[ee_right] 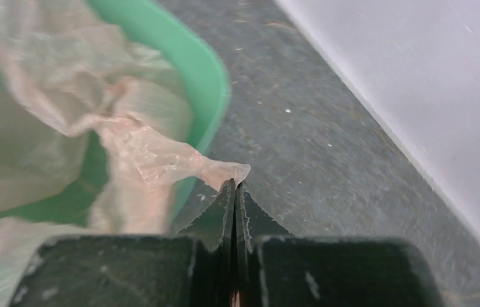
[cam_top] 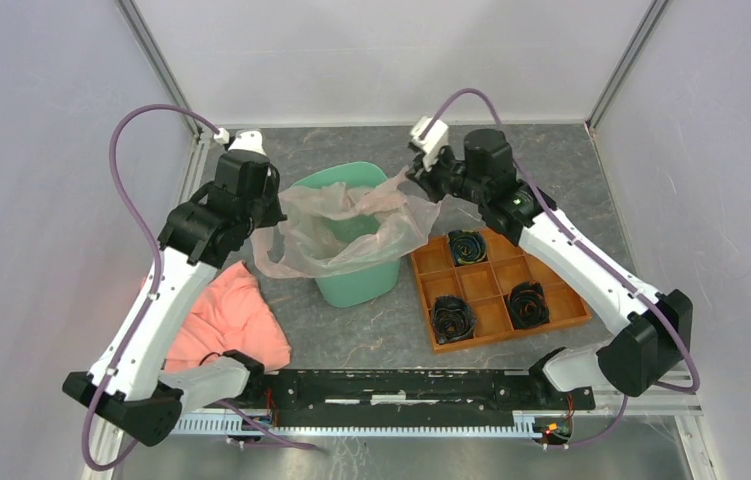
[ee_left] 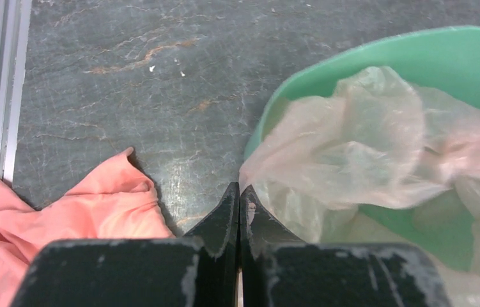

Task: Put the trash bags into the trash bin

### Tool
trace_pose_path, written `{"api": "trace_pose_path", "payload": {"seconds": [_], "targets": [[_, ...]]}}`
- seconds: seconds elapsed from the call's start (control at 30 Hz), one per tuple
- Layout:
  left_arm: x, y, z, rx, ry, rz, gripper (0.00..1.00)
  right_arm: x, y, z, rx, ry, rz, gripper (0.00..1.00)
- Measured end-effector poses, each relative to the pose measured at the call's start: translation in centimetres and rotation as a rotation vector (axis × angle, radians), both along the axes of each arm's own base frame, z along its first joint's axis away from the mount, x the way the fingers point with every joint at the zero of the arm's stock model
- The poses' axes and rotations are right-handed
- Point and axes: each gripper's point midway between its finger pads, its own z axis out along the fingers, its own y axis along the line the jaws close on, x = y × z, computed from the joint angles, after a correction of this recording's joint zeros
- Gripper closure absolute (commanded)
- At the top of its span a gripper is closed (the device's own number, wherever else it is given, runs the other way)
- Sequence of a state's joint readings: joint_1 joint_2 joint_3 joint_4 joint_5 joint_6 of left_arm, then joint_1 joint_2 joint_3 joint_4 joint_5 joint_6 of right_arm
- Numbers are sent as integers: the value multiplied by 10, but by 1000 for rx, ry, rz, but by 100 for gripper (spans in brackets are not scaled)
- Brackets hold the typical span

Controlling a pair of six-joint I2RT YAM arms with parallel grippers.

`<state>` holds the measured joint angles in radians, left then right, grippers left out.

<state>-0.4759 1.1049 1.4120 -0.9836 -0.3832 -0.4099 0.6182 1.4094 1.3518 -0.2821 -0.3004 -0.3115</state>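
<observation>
The mint-green trash bin [cam_top: 361,285] stands at mid-table. The thin see-through pink trash bag [cam_top: 336,235] is draped over its rim and sags into its mouth, with a flap hanging down the bin's left side. My left gripper [cam_top: 274,218] is at the bin's left rim. Its jaws [ee_left: 238,189] are shut, with the bag's edge [ee_left: 352,141] drawn to a point at the tips, beside the bin [ee_left: 416,51]. My right gripper [cam_top: 416,175] is at the bin's far right rim [ee_right: 205,70]. It is shut [ee_right: 234,184] on a corner of the bag [ee_right: 147,147].
A salmon-pink cloth [cam_top: 226,315] lies on the table left of the bin, under the left arm; it also shows in the left wrist view [ee_left: 96,211]. An orange compartment tray [cam_top: 496,315] holding three black rolls sits right of the bin. Enclosure walls surround the table.
</observation>
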Motion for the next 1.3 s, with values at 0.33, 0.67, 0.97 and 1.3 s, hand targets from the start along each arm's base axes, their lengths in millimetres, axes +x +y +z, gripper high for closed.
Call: {"api": "trace_pose_path", "payload": {"seconds": [0.33, 0.67, 0.97, 1.3], "targets": [[43, 31, -12, -109, 40, 107, 98, 77, -40, 22, 431, 100, -269, 100], [78, 38, -39, -216, 74, 97, 98, 115, -22, -49, 495, 345, -271, 100], [78, 31, -119, -289, 218, 59, 98, 90, -28, -125, 428, 478, -287, 100], [22, 7, -130, -428, 231, -12, 65, 18, -46, -161, 399, 599, -266, 94]]}}
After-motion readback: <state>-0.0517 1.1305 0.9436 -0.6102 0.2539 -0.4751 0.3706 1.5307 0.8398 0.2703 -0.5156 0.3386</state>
